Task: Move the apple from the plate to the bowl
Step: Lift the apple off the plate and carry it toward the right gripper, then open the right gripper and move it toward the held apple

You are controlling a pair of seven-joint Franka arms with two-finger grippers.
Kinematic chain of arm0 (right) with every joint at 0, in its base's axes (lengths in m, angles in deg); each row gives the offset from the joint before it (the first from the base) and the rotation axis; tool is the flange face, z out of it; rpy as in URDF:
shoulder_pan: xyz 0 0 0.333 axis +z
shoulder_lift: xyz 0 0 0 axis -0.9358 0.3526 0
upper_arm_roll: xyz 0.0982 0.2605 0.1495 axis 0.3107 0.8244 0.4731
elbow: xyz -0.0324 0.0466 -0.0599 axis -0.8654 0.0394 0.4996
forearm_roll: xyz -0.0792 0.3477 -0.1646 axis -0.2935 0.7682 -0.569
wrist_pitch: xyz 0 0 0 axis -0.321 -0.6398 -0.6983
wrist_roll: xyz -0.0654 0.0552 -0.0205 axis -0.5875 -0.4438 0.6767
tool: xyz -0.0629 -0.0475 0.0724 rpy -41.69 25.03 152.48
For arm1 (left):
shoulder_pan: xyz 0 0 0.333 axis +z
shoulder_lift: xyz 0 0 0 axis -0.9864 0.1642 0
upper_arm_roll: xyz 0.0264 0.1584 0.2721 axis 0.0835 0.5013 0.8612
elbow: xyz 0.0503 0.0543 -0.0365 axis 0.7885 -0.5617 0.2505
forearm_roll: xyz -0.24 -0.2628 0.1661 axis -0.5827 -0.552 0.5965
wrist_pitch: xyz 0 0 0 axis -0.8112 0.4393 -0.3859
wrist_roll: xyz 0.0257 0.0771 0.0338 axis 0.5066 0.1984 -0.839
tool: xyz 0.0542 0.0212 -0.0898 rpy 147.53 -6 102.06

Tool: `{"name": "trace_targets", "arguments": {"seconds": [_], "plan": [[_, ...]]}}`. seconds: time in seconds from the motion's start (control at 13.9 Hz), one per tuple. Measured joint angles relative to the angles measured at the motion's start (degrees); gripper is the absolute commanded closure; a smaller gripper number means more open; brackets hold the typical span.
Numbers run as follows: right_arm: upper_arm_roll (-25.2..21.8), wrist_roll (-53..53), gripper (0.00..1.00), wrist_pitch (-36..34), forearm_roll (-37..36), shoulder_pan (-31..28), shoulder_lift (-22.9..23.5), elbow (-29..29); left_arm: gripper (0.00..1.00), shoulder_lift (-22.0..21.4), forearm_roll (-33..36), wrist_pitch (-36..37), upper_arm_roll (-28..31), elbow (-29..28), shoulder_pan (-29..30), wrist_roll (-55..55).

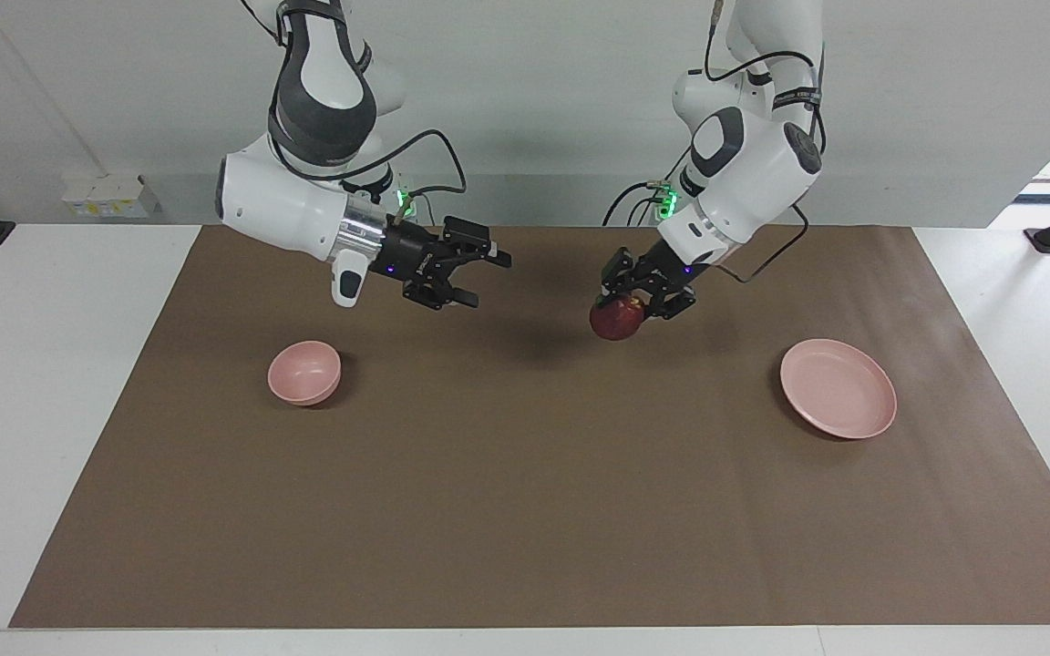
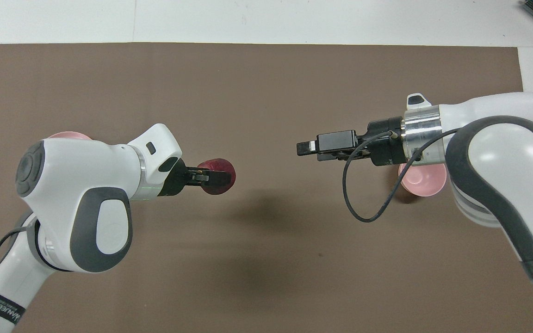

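The left gripper [image 1: 627, 308] has its fingers clenched on the round, dark red apple [image 1: 616, 321], up over the counter [image 1: 525, 510] between plate [image 1: 838, 388] and bowl [image 1: 304, 372]. The right gripper [image 1: 479, 278] hangs released.

Between the left gripper [image 1: 627, 301], clamped on the small dark red apple [image 1: 616, 319], and the spread jaws of the right gripper [image 1: 463, 278] lies bare brown mat [image 1: 525, 492]. The deep pale pink bowl [image 1: 304, 372] sits below the right gripper's wrist, unobstructed from above in the facing view.
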Motion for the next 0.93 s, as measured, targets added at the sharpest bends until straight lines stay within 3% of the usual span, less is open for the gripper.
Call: {"name": "trace_targets", "arguments": {"seconds": [0.36,0.93], "plan": [[-0.07,3.45,0.0,1.13,0.0,-0.22,0.06,0.8,1.0,0.0,-4.57,-5.53,-2.77,0.34,0.0,-2.42],[0.17,36.31,0.0,0.72,-3.46,0.27,0.09,0.85,1.0,0.02,-4.79,-7.13,-3.39,0.34,0.0,-3.93]]}}
